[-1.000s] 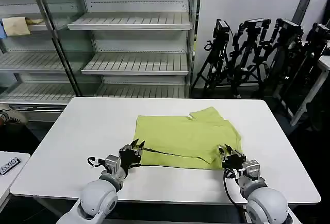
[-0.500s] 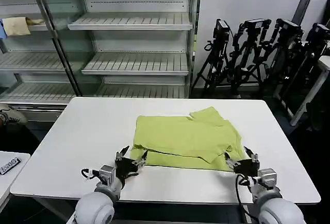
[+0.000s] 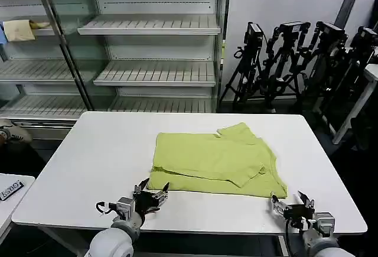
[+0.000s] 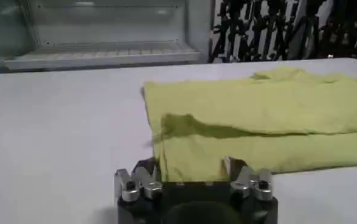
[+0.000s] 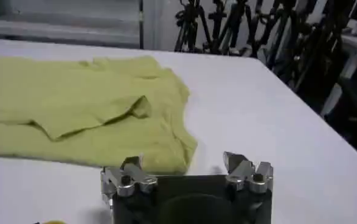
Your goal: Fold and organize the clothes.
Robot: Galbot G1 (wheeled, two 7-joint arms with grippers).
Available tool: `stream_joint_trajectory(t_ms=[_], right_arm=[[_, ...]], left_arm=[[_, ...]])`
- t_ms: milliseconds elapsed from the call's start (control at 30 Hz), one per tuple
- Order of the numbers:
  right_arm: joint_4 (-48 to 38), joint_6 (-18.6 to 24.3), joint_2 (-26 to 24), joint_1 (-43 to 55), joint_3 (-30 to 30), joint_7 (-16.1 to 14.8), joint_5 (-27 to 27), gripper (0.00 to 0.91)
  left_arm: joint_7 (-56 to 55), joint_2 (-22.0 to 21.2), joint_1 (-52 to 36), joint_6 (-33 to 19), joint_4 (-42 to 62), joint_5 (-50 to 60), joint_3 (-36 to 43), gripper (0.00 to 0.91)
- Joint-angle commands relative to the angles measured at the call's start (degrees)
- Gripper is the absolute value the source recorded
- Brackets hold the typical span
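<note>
The left gripper (image 3: 152, 193) and right gripper (image 3: 290, 204) hover low over the white table's (image 3: 94, 150) near edge, fingers spread, holding nothing. Just beyond and between them lies the lime yellow-green soft-fabric T-shirt (image 3: 214, 161), folded flat, with a layered near hem and a creased sleeve.

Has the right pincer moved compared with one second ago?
Yes. The right pincer has drawn back toward the robot and outward, off the T-shirt, and is open near the table's front edge.
</note>
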Motion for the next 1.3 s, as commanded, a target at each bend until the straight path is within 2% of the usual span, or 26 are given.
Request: stream_joint_trajectory(t_ms=[33, 800, 1300], right_arm=[[-0.4, -0.6, 0.0, -1.4, -0.4, 0.0, 2.7, 0.0], [-2.5, 1.9, -1.4, 1.2, -1.1, -1.0, 2.1, 0.0], [3.9, 2.3, -1.0, -4.6, 0.8, -1.0, 0.4, 0.0]], left_arm=[[-0.1, -0.1, 0.6, 0.8, 1.2, -0.8, 0.5, 0.06], [0.3, -0.6, 0.0, 0.6, 2.4, -1.5, 0.5, 0.06], [-0.2, 0.7, 6.7, 0.5, -4.3, -0.4, -1.6, 0.05]])
